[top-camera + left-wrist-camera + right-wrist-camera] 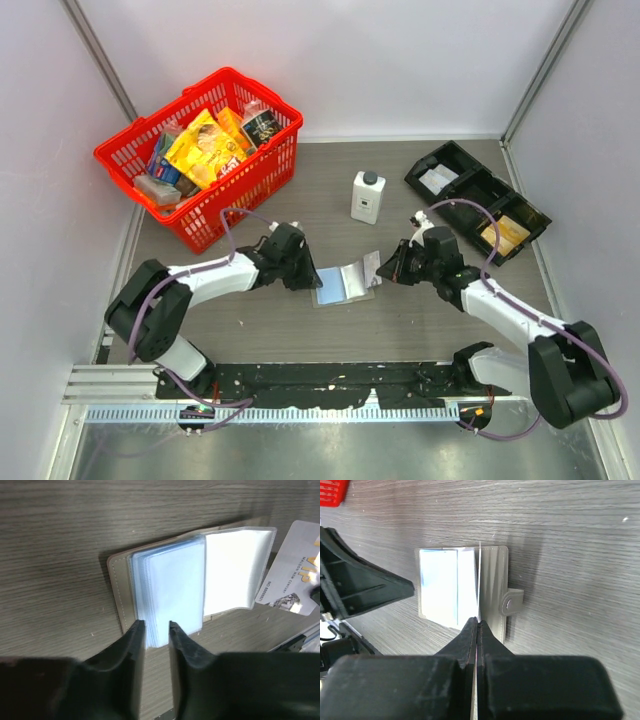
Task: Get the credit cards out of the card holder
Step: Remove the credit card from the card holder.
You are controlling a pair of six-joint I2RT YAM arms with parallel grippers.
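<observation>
The taupe card holder (340, 285) lies open on the table between both arms, its light blue sleeves (170, 590) fanned out. My left gripper (305, 272) rests at the holder's left edge. Its jaws (156, 627) are slightly open, and the near edge of the blue sleeve stack lies between the tips. My right gripper (385, 268) is shut on a pale grey-white credit card (292, 570) printed "VIP", holding it tilted just right of the holder. Edge-on in the right wrist view, that card (479, 570) rises from the shut jaws (478, 622) beside the holder's flap (492, 580).
A red basket (205, 150) full of packets stands at the back left. A white bottle (367, 196) is behind the holder. A long black compartment tray (475, 195) with an orange packet (505, 235) lies at the back right. Grey walls enclose the table.
</observation>
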